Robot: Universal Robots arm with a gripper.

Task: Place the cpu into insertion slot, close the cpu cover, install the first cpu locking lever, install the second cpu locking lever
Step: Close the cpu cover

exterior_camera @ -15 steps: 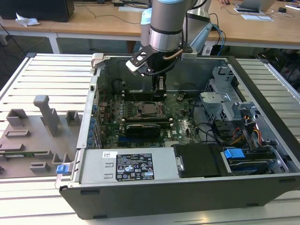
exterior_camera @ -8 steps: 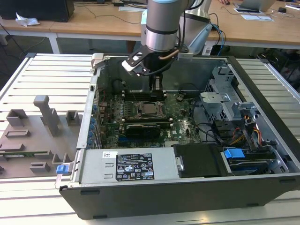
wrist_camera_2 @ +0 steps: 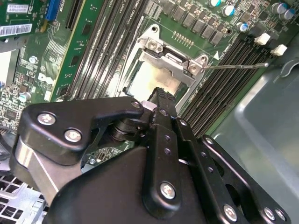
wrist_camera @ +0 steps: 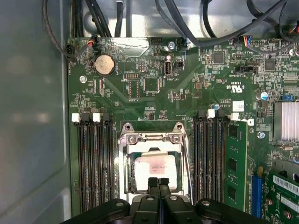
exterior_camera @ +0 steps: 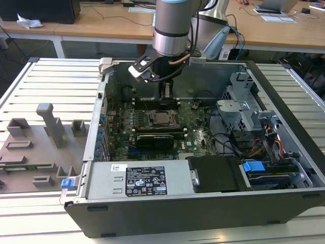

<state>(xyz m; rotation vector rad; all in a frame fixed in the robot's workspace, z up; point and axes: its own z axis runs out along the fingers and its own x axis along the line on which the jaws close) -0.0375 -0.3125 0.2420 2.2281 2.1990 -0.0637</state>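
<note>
The black 2-finger gripper, closed tight and empty, hangs just above the silvery-grey square cpu, which lies beneath the thin silvery metal cpu cover. Pressure probably belongs on the frame, applied evenly.

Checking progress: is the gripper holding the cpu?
No: in the first wrist view the cpu lies flat, framed by the cpu cover, while the gripper is shut with nothing between its fingertips.
</note>
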